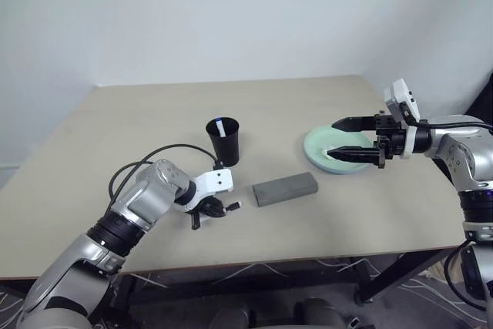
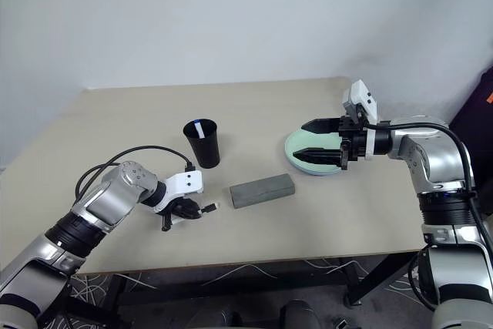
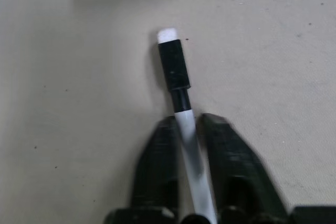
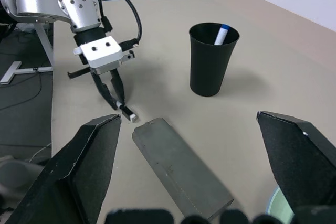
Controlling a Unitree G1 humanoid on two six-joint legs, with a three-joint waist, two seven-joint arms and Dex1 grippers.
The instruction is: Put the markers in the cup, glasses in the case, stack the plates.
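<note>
Near the table's (image 1: 362, 213) front edge your left gripper (image 1: 212, 209) is pinching the black-capped marker (image 3: 181, 103), lying flat beside the case (image 1: 285, 188). You're seeing the blue marker (image 1: 221, 126) standing in the cup (image 1: 223, 142), the case lying shut, and the right gripper (image 1: 356, 142) hovering spread over the plates (image 1: 320, 152). Nothing's blocking the way to the cup.

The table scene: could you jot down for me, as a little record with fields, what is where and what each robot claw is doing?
surface: beige table
left gripper: shut on the black-capped marker, which lies on the table
cup: black, upright, blue-capped marker standing inside
case: grey, lid closed, lying between cup and plates
plates: mint green one visible, on the robot's right
right gripper: open, holding nothing, above the plates
</note>
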